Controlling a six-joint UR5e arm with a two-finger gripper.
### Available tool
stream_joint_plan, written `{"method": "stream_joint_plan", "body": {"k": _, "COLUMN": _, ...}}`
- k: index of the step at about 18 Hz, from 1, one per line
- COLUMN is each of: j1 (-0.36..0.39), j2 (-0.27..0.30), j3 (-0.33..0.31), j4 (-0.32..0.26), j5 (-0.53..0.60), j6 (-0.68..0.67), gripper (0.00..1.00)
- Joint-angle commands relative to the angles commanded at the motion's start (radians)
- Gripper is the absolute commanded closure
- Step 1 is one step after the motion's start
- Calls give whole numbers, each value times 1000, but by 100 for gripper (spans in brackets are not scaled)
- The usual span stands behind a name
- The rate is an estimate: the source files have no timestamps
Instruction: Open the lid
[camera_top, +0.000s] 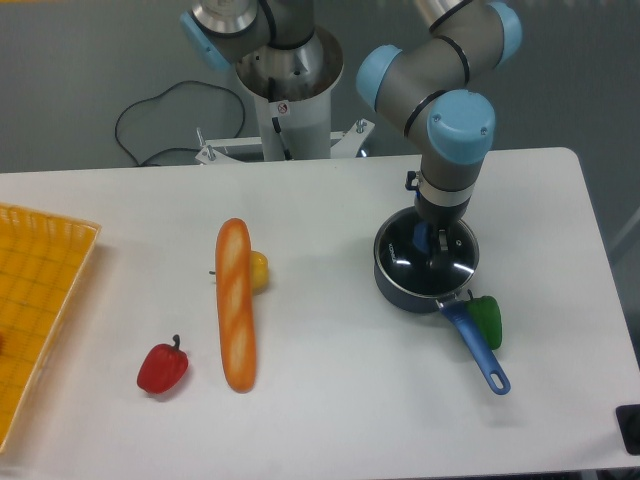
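Over the saucepan (400, 290) I see my one gripper (432, 243) down at the blue knob of the one lid (440, 268), which sits on the pot; whether the fingers have closed I cannot tell. Around it: one green pepper (488, 318), one baguette (236, 303), one yellow pepper, one red pepper (162, 368), one yellow tray (35, 300)

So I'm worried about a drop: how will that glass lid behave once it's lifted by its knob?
The lid looks like rigid glass with a metal rim, so probably stiff, fairly heavy and breakable. Held only at the small centre knob, it may tilt or swing. The gripper sits right over it; its grip isn't visible.
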Motion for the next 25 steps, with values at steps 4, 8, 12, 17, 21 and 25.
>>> {"method": "stream_joint_plan", "body": {"k": 4, "j1": -2, "j2": -2, "j3": 0, "j4": 0, "j5": 2, "j6": 0, "gripper": 28}}
{"method": "stream_joint_plan", "body": {"k": 8, "j1": -3, "j2": -2, "j3": 0, "j4": -2, "j5": 3, "j6": -8, "gripper": 35}}
{"method": "stream_joint_plan", "body": {"k": 12, "j1": -3, "j2": -2, "j3": 2, "j4": -6, "j5": 3, "j6": -11, "gripper": 41}}
{"method": "stream_joint_plan", "body": {"k": 17, "j1": -3, "j2": -2, "j3": 17, "j4": -34, "j5": 5, "j6": -11, "gripper": 41}}
{"method": "stream_joint_plan", "body": {"k": 21, "j1": -5, "j2": 0, "j3": 58, "j4": -100, "j5": 5, "j6": -11, "gripper": 41}}
{"method": "stream_joint_plan", "body": {"k": 25, "j1": -11, "j2": 3, "j3": 93, "j4": -150, "j5": 3, "j6": -35, "gripper": 41}}
